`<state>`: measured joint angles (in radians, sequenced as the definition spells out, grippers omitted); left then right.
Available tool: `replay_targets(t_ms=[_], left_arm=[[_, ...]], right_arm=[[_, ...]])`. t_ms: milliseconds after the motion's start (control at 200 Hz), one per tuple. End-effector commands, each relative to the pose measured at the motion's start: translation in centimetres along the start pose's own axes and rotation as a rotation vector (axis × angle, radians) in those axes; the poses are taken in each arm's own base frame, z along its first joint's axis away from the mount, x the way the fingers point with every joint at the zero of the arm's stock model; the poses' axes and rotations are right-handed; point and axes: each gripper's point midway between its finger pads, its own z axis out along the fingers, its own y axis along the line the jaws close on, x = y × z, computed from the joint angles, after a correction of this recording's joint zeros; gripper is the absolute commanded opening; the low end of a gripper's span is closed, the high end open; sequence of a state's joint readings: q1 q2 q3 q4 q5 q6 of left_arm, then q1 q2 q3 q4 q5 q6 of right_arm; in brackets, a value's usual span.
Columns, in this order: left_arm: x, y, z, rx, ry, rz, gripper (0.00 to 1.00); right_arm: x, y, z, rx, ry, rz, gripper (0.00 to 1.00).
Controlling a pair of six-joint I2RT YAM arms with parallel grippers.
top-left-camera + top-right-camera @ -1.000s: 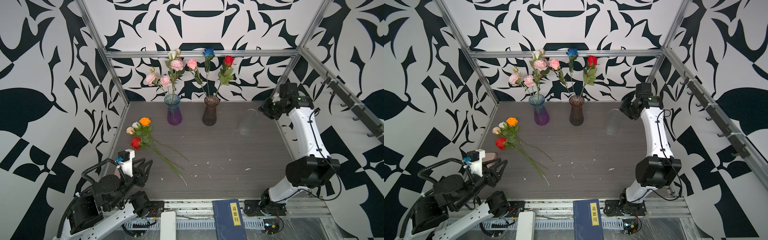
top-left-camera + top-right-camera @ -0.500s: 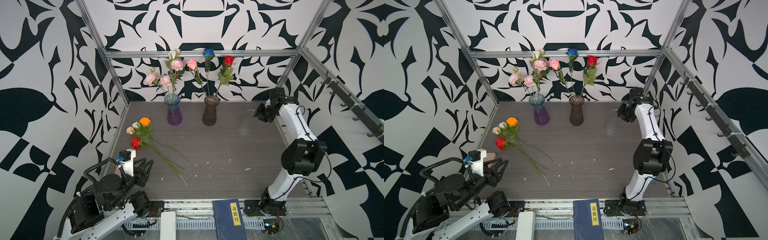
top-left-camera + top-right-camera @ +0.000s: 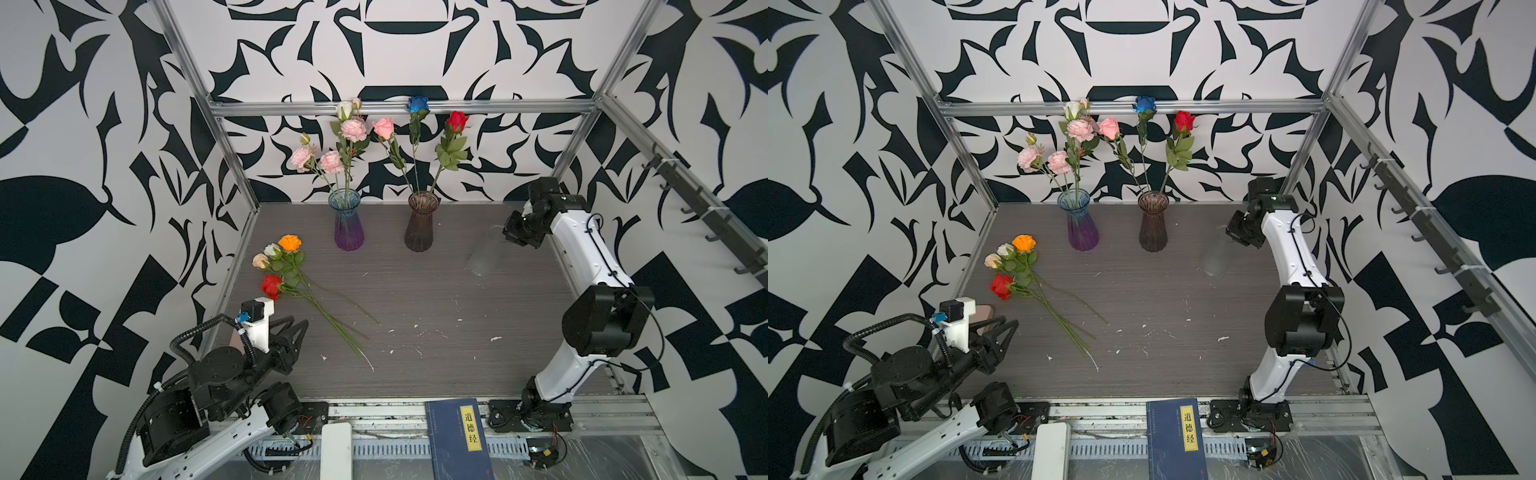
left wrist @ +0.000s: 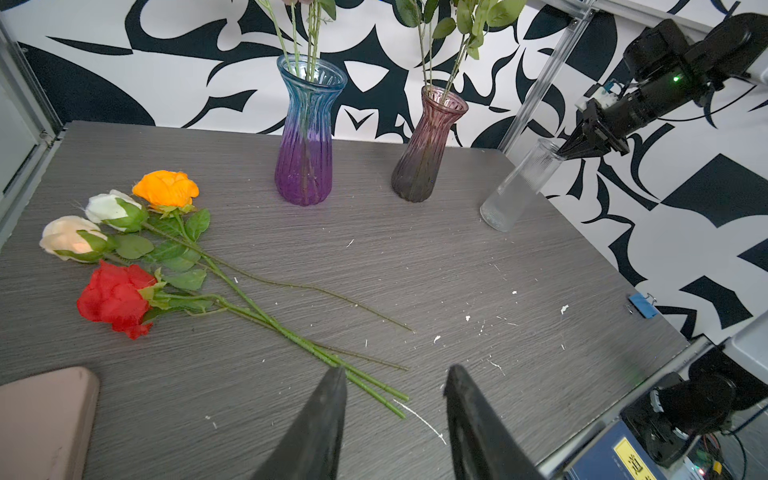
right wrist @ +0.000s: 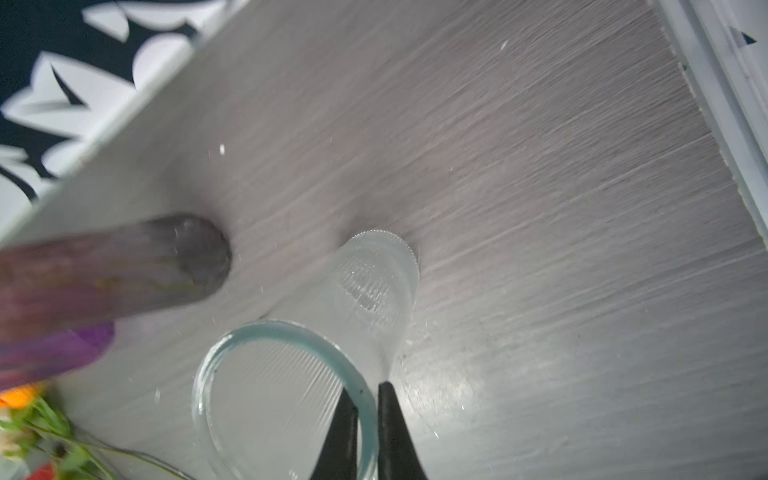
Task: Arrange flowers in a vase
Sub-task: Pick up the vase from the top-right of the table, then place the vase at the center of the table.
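**Got the clear vase by the rim, stems are way over on the other side**

My right tool is clenched on the rim of the clear vase, one finger inside the glass and one outside. The vase leans, mouth up toward that tool and the right wall, base down on the bench. I can't tell if the base sits flat or on its edge.

The loose flowers lie flat on the left side of the bench, well apart from the vase. Heads point to the back-left corner and cut ends to the front-middle, so the stems run on a diagonal. Those cut ends sit just ahead of my left tool, which is released with nothing between its fingers. So the left arm is clearly the nearer one for the stems. I reckon the vase needs to come toward the middle and stand straight before any stem goes in.

Other stuff: the blue vase and brown vase stand at the back, both already filled. The brown one is nearer the clear vase but not touching it. A pink block lies by my left tool. A rim pinch on glass could slip, so I'd go slow.
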<state>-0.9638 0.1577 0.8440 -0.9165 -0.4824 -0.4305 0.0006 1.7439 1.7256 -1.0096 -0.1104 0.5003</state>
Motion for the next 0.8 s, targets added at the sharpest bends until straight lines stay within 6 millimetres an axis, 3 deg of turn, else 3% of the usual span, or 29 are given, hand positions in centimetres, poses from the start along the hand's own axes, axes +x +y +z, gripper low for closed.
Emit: replay_targets(t_ms=[0,170,340,795], left_arm=[[0.4,-0.1,0.4,-0.004,0.020,-0.002,0.43],[0.4,-0.1,0.5,-0.006,0.018,-0.001,0.43],[0.4,-0.3,0.7,-0.004,0.027,0.008,0.44],[0.4,-0.1,0.6,-0.012,0.022,0.004,0.44]], right_arm=[[3.6,4.3,-3.5,-0.073,0.009,-0.135,0.00],[9.5,9.0,-5.3,-0.098,0.048,-0.324,0.00],[13.6,11.9,-6.5,-0.086,0.077,-0.466,0.00],[15.7,11.7,-5.5,-0.048,0.085,-0.516,0.00]])
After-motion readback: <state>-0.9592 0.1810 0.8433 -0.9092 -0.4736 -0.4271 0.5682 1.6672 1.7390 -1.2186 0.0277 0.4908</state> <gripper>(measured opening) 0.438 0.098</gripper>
